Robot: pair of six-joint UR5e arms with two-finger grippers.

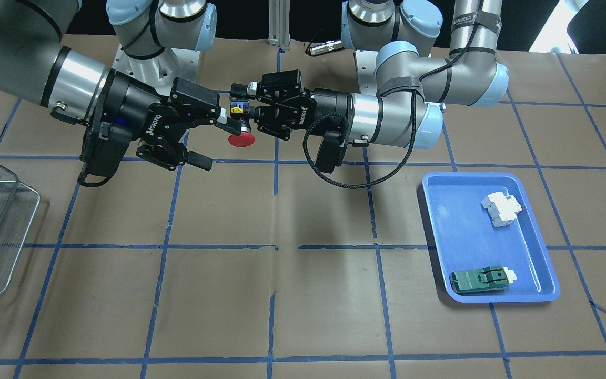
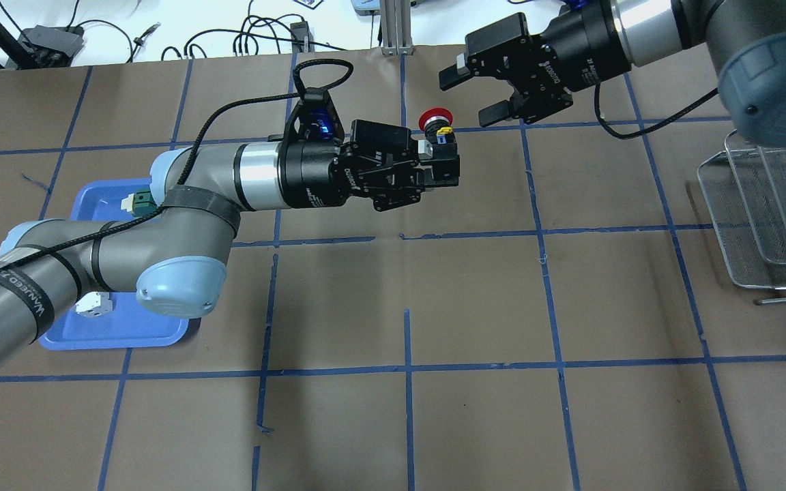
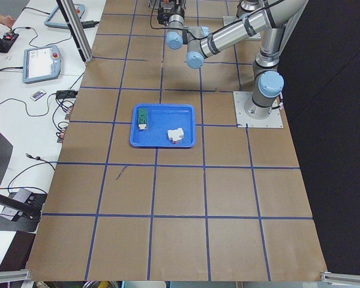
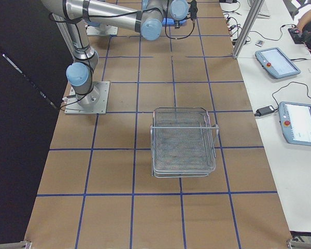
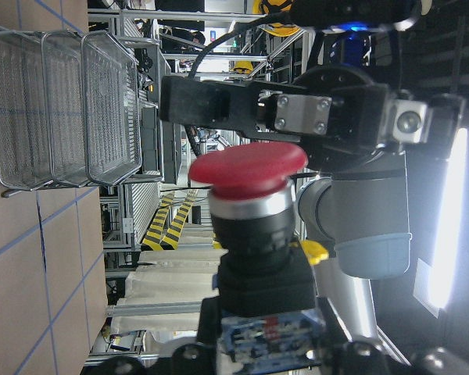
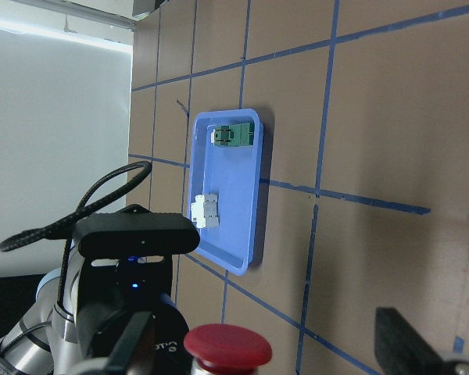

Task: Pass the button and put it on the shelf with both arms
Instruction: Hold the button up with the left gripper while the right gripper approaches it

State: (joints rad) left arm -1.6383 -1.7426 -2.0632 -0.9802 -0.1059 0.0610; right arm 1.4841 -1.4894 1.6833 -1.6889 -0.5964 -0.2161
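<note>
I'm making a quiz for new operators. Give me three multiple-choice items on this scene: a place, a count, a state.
1. Where is the button? A in the left gripper; B in the right gripper; C in the blue tray.
2. How many things lie in the blue tray? A one; B two; C three.
3. The right gripper is: A open; B shut on the button; C shut on nothing.
Key: 1 A, its fingers clamp the button's body; 2 B, white breaker and green switch; 3 A, its fingers stand apart.

Wire-mesh shelf (image 4: 184, 142) on taped table (image 4: 114, 171)
</note>
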